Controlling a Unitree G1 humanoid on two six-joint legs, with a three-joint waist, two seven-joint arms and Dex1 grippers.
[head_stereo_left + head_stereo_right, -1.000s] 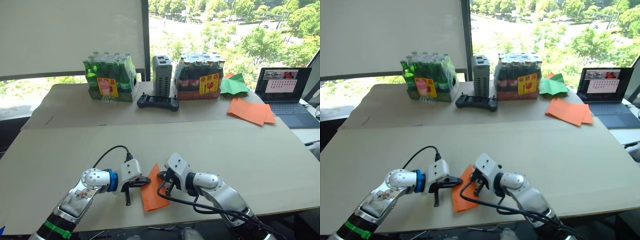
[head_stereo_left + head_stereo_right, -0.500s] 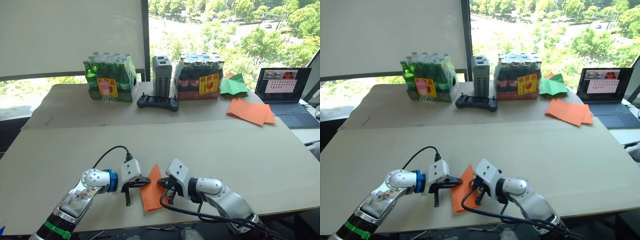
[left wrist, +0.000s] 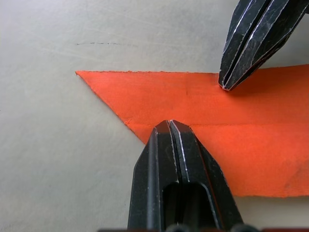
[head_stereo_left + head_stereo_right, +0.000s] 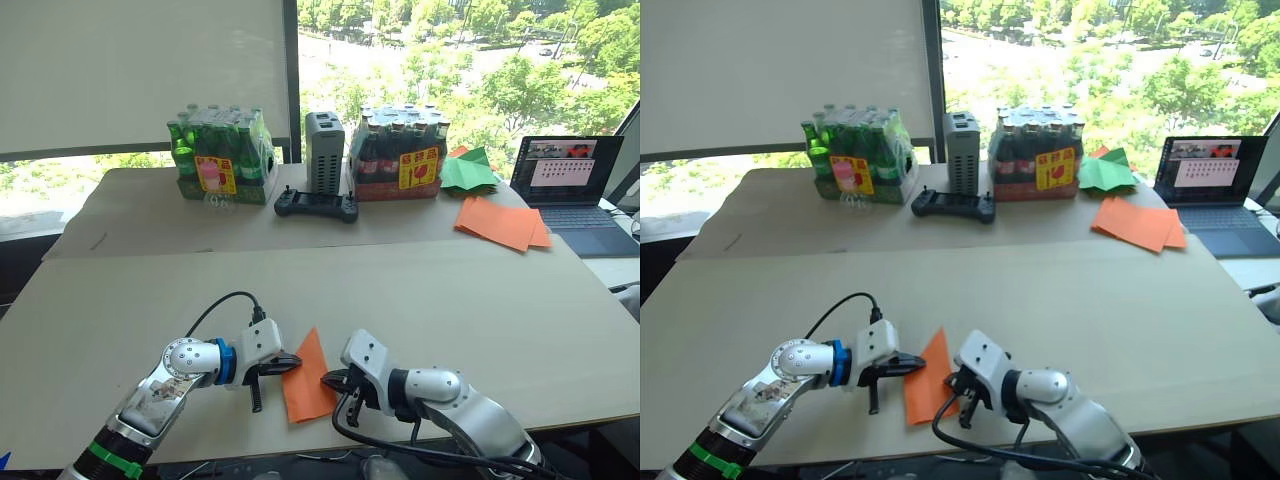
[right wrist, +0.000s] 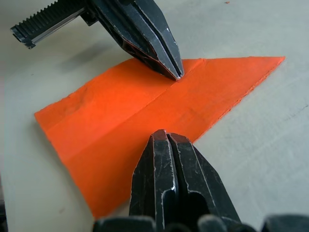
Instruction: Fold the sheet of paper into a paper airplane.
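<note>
Left eye view, both tools (image 4: 283, 362) (image 4: 335, 381) closed, tips pressing folded sheet of paper (image 4: 305, 378)

Both arms are silver-white jointed metal ending in boxy white wrist blocks. The left gripper (image 4: 283, 362) has two slim black faceted fingers (image 3: 179, 159) with pale worn edges, with a toothed bar beside them. Behind its wrist sits a blue ring, further back what looks like a green band. Black cables loop beside each wrist, including the right gripper (image 4: 334, 381).
</note>
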